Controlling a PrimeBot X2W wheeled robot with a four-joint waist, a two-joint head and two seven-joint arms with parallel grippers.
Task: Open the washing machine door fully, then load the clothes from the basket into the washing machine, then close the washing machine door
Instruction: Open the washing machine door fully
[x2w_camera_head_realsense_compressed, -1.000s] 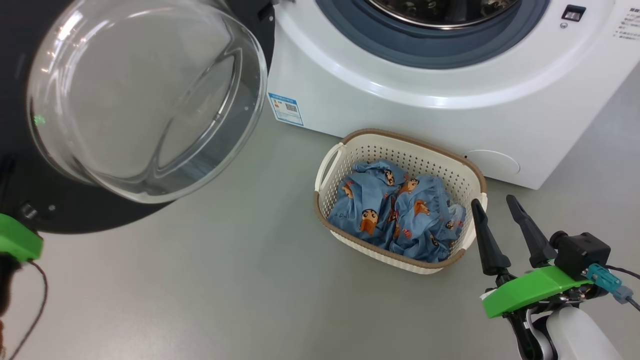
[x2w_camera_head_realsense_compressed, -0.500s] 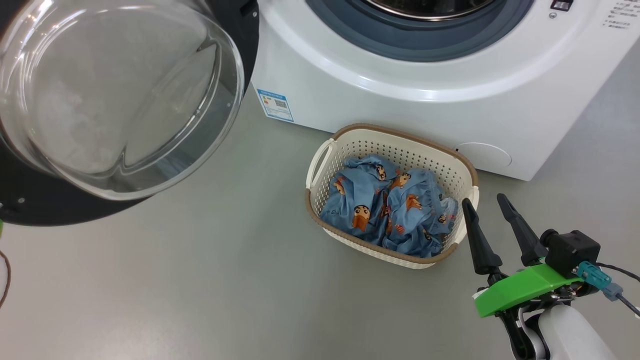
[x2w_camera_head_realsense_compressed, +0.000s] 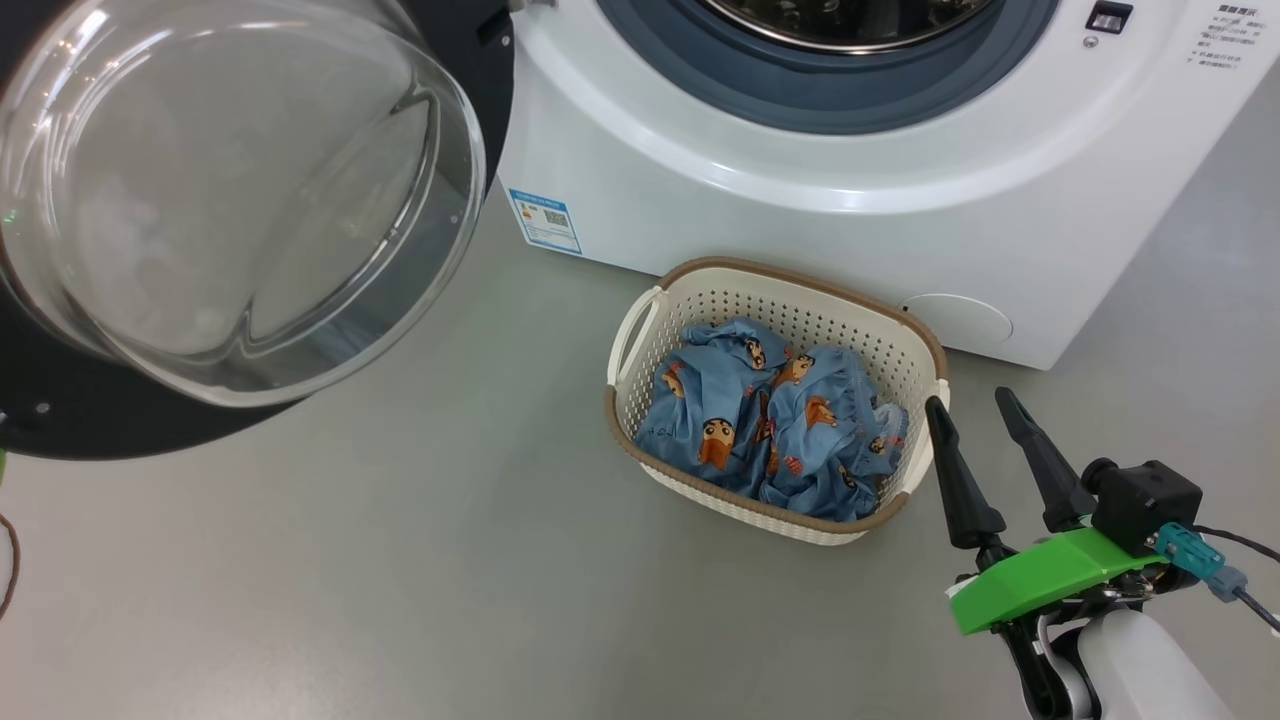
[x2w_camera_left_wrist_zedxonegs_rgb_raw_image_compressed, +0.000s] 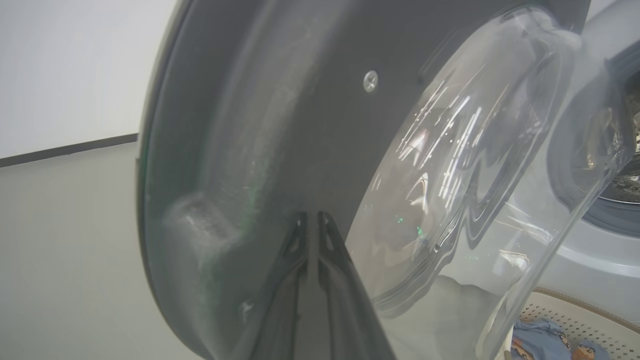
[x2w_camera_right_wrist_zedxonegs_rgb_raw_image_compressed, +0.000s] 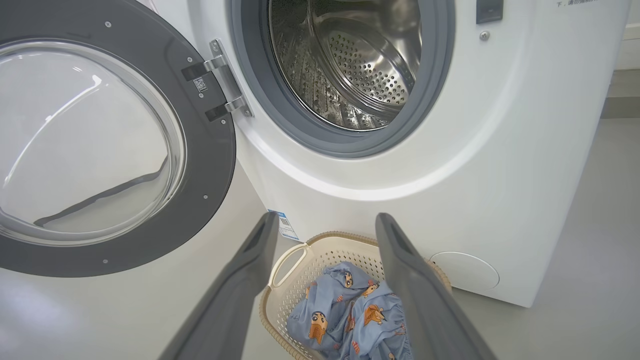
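At upper left of the head view: washing machine door (x2w_camera_head_realsense_compressed: 240, 200) swung well clear of the washing machine (x2w_camera_head_realsense_compressed: 800, 190), glass bowl toward the camera, black rim hanging over the floor (x2w_camera_head_realsense_compressed: 400, 600). Same story in the right wrist view: door laid back on its hinge (x2w_camera_right_wrist_zedxonegs_rgb_raw_image_compressed: 222, 82), drum (x2w_camera_right_wrist_zedxonegs_rgb_raw_image_compressed: 350, 65) mouth fully exposed, no fabric inside. Reads as step one done or within a nudge of done; can't confirm end of hinge travel.

Centre-right of the head view: basket (x2w_camera_head_realsense_compressed: 800, 312) on the floor just in front of the washer, all the clothes (x2w_camera_head_realsense_compressed: 770, 430) bunched inside. No garment in the drum. So step two not begun, step three untouched.

Bottom centre of the left wrist view: left pincer (x2w_camera_left_wrist_zedxonegs_rgb_raw_image_compressed: 311, 216) shut tight, nothing between the fingers, tips up at the door's dark inner rim. Touching or just short of it, can't tell. Likely there for the push-open.

Lower right of the head view: right pincer (x2w_camera_head_realsense_compressed: 968, 398) spread wide, empty, tips just right of the basket's near-right corner, apparently not touching the rim. In the right wrist view, fingers framing basket and clothes from above. Looks staged for the first grab.

Left to do: reach into basket, lift clothes, feed into drum, repeat until basket bare, then swing door shut. About a third through at best.
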